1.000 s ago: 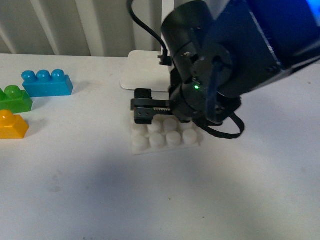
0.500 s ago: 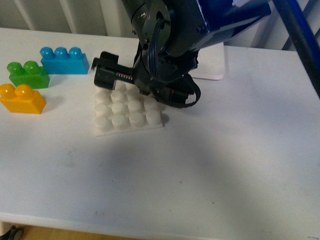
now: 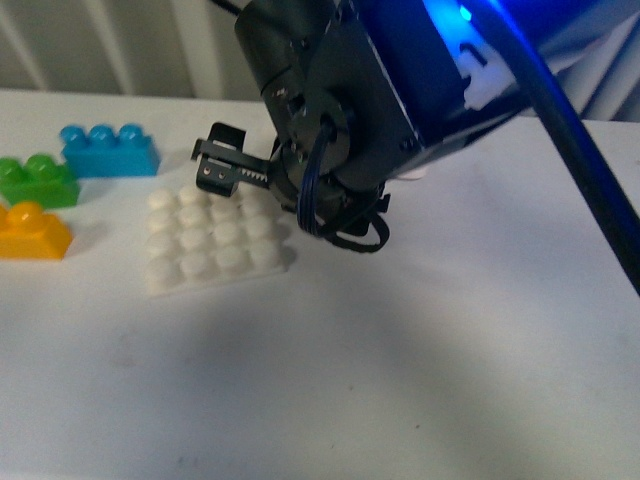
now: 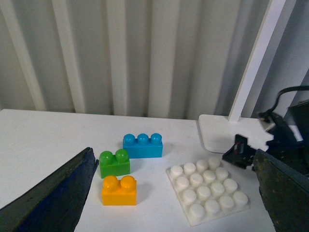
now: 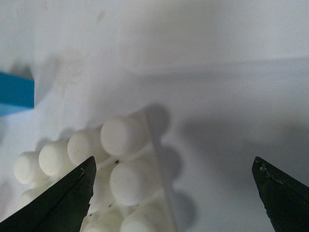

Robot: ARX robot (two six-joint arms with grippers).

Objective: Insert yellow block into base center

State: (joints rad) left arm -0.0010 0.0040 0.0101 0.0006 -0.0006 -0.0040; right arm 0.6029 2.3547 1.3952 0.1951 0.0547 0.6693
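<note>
right gripper (image 5: 173, 166) jaws wide, empty, over base (image 3: 213, 240) edge | left gripper (image 4: 175, 154) jaws wide, empty | yellow block (image 3: 32, 232) on desk (image 3: 400, 350), apart from base

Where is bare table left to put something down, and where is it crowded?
Free: the table in front of the base and to its right. Crowded: the left, where yellow block, green brick and blue brick cluster, and the base's back edge, under the right gripper.

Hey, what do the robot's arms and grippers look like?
The right arm is a bulky black housing with blue-lit panels, a looping black cable and a toothed black right gripper. The left gripper has dark, wedge-shaped jaws with a blue sheen.
</note>
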